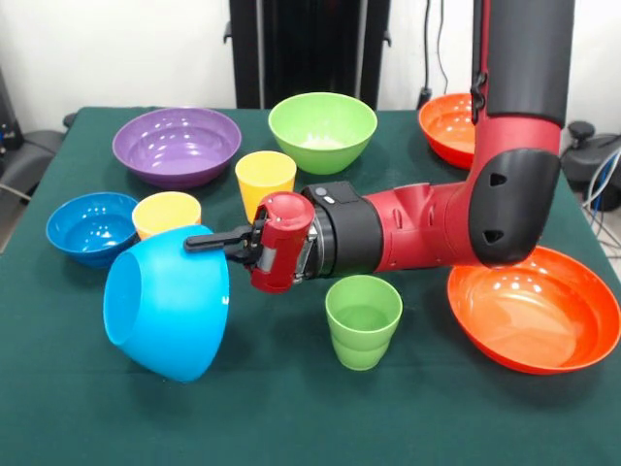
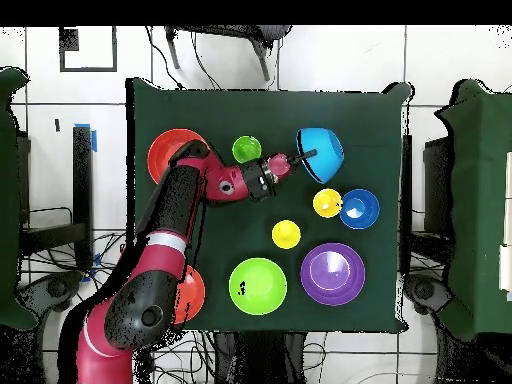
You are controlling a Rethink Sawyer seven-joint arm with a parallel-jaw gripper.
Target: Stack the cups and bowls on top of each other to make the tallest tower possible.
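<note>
Front view is showing the gripper (image 1: pixel 215 238) clenching on the rim of the large light-blue bowl (image 1: pixel 167 303), with one black finger (image 1: pixel 200 239) lying over the rim's edge. The bowl is tipped on its side, its mouth turned to the picture's right, and its round wall seems to be resting on the green table (image 1: pixel 291 427) or just above it; I cannot tell which. No tower is standing yet, so I am judging that the step in hand is placing this bowl as the base.

To do it well, the wrist should be turning the bowl until its mouth is level, whichever way up, and then lowering it in a free part of the cloth, well apart from the green cup (image 1: pixel 363 321) and the yellow cup (image 1: pixel 166 214) just beside it. The jaws should be letting go only when the bowl is sitting flat, because the glossy round wall could be rolling away.

Counting now: I am seeing six bowls, namely the light-blue one, the purple bowl (image 1: pixel 177 146), the green bowl (image 1: pixel 322 131), the small dark-blue bowl (image 1: pixel 92 228), and two orange ones, the near orange bowl (image 1: pixel 534 309) and the far orange bowl (image 1: pixel 448 128), partly hidden behind the arm. Cups are three in view: the green cup and two yellow, the second yellow cup (image 1: pixel 265 181) standing behind the gripper. A red cup is not showing in either view.
</note>
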